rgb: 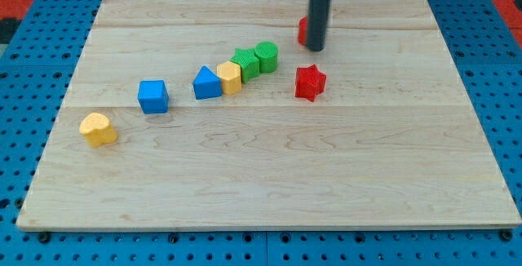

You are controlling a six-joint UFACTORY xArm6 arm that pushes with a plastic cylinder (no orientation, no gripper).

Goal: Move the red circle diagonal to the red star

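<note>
The arm is carrying no jaws; it is ending in a straight dark rod, so nothing is being gripped or held. My tip (316, 49) is standing near the view's top, right of centre, and is resting against the red circle (302, 31). The rod is covering most of that block, leaving only a red sliver showing at its left edge, so the exact contact line cannot be confirmed.

The red star (310, 82) is sitting apart from the tip, directly toward the view's bottom from it, with bare surface (261, 184) between the two red blocks.

A chain of blocks is running diagonally leftward from the star's upper left. The green round block (266, 55) is touching the second green block (245, 63), which is a star. That one is touching the yellow hexagon-like block (230, 77), which is pressing against the blue triangle (206, 83). The blue cube (152, 96) is sitting apart, further left. The yellow heart (98, 129) is lying alone near the view's left edge.
</note>
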